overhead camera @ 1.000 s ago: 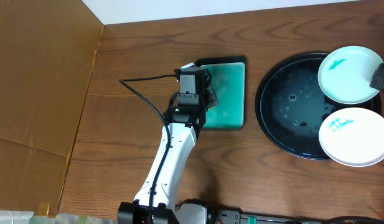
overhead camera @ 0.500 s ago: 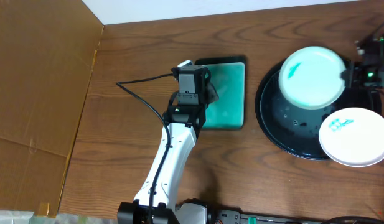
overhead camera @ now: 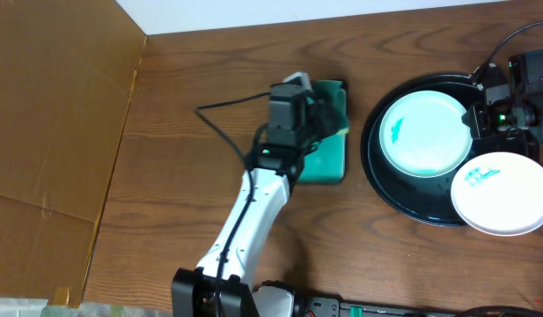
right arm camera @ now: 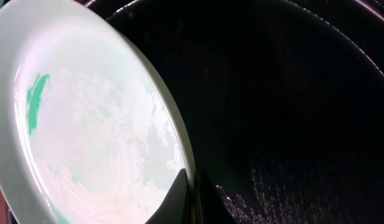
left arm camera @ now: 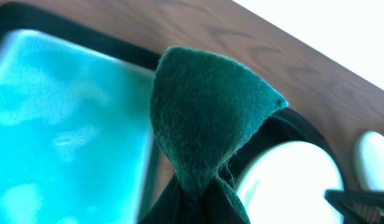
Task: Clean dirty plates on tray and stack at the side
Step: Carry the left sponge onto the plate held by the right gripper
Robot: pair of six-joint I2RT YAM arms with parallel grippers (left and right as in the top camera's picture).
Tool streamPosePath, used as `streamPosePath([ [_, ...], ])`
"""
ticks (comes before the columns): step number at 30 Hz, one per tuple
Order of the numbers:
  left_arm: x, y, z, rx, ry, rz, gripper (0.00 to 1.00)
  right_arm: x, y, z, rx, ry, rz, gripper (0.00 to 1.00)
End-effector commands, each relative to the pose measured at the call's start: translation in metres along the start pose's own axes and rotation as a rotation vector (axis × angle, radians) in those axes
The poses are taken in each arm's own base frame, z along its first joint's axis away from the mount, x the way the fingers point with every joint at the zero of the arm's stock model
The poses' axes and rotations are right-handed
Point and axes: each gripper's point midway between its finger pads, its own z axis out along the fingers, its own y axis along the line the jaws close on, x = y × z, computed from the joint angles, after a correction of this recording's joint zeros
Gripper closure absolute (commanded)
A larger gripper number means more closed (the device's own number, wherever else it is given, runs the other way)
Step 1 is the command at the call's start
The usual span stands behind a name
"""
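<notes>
I see the white plate [overhead camera: 502, 192] nearest, on the tray [overhead camera: 399, 194] at its 4 o'clock rim. My right gripper [overhead camera: 478, 119] pinches the mint plate [overhead camera: 425, 135] by its 3 o'clock edge over the tray. Farther back, my left gripper [overhead camera: 319, 110] is clamped on the sponge [left arm camera: 207, 118] above the sponge tray [overhead camera: 328, 163].

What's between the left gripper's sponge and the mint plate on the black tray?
Overhead view: only a bare strip of table and the black tray rim separate the sponge from the mint plate.
</notes>
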Motion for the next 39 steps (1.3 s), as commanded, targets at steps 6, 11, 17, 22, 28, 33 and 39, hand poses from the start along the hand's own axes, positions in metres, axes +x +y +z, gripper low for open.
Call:
streamPosePath([
  [6,0.029,-0.056,0.023,0.133,0.041,0.069,0.93,0.028,-0.012,0.023,-0.001,0.105,0.018,0.90],
  [11,0.049,-0.068,0.044,0.151,0.084,0.061,0.93,0.028,-0.020,0.023,0.044,0.102,0.060,0.74],
  [17,0.079,-0.081,0.066,0.172,0.140,0.063,0.93,0.040,-0.018,0.022,0.050,0.147,0.176,0.64],
  [22,0.095,-0.094,0.071,0.194,0.164,0.092,0.92,0.047,-0.017,0.030,0.055,0.173,0.200,0.59],
  [28,0.092,-0.089,0.072,0.165,0.146,0.096,0.93,0.049,-0.014,0.042,0.053,0.176,0.223,0.70],
  [33,0.096,-0.088,0.073,0.161,0.157,0.098,0.93,0.045,-0.020,0.042,0.088,0.157,0.271,0.99],
  [39,0.110,-0.085,0.081,0.145,0.193,0.080,0.92,0.031,-0.022,0.044,0.088,0.100,0.272,0.99],
])
